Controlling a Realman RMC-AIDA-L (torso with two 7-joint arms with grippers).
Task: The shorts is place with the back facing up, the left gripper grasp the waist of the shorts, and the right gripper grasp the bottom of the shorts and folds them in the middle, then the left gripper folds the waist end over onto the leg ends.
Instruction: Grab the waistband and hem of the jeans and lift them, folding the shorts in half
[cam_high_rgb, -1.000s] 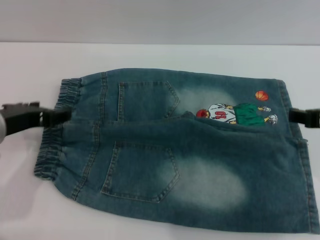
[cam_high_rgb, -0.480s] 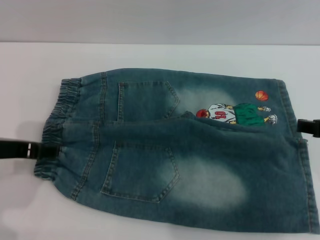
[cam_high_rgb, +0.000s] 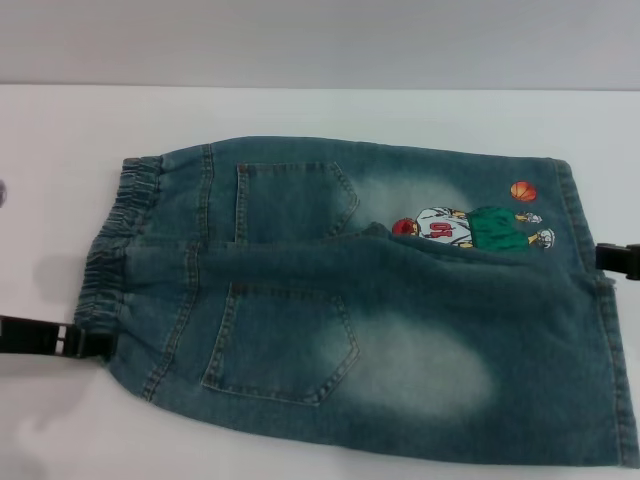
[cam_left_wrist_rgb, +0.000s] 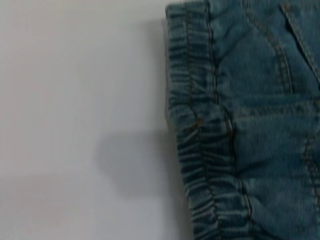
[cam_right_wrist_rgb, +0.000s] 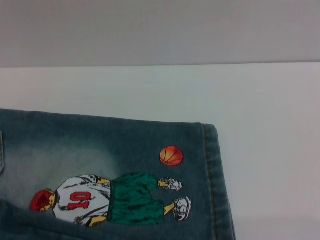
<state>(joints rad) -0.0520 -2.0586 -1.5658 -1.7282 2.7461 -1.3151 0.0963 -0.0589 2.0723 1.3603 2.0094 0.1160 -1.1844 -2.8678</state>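
The blue denim shorts (cam_high_rgb: 400, 300) lie flat on the white table (cam_high_rgb: 330, 110), patch pockets up. The ruffled waist (cam_high_rgb: 105, 270) is on the left and the straight leg hems (cam_high_rgb: 610, 350) are on the right. The cartoon print (cam_high_rgb: 470, 228) sits on the far leg. My left gripper (cam_high_rgb: 95, 343) reaches in low from the left edge, its tip at the near end of the waistband. At the right edge my right gripper (cam_high_rgb: 606, 258) pokes in beside the hems. The left wrist view shows the waistband (cam_left_wrist_rgb: 200, 150); the right wrist view shows the print (cam_right_wrist_rgb: 110, 200) and the far hem (cam_right_wrist_rgb: 212, 170).
The white table runs to a grey wall (cam_high_rgb: 320, 40) at the back. The shorts' near hem corner reaches the lower right edge of the head view. Bare table lies left of the waistband (cam_left_wrist_rgb: 75, 100) and beyond the far leg (cam_right_wrist_rgb: 250, 90).
My left gripper has slid along the waistband from its middle to its near end and sits lower. The right gripper has drawn back to the right and shifted slightly nearer. The shorts have not moved.
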